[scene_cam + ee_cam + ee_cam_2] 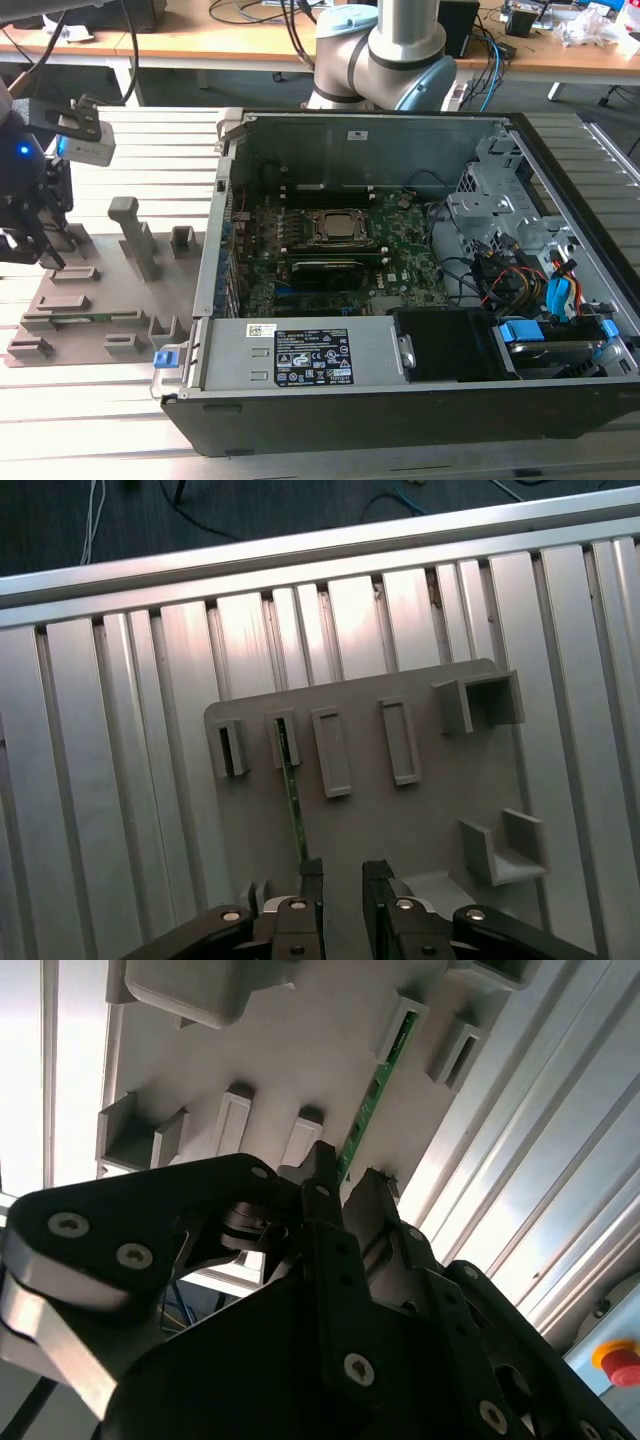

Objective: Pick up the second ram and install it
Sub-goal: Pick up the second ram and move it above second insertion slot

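First wrist view: parted gripper (342,875) near second ram (294,800).

Slatted aluminium table (90,435)
An open computer case (400,410) rests on the table, a grey fixture tray (115,298) laid just beside it.

Pincer (343,876): the body is cut off by the picture's edge in both wrist views.
Second ram (295,810): the near end goes behind one pincer finger in the first wrist view; I cannot tell if they touch.
Tray (130,300): partly covered by the dark wrist in the exterior view.
Arm (405,45): cut off at that view's top edge.
Computer case (400,410): one corner is cut off at the exterior view's right.
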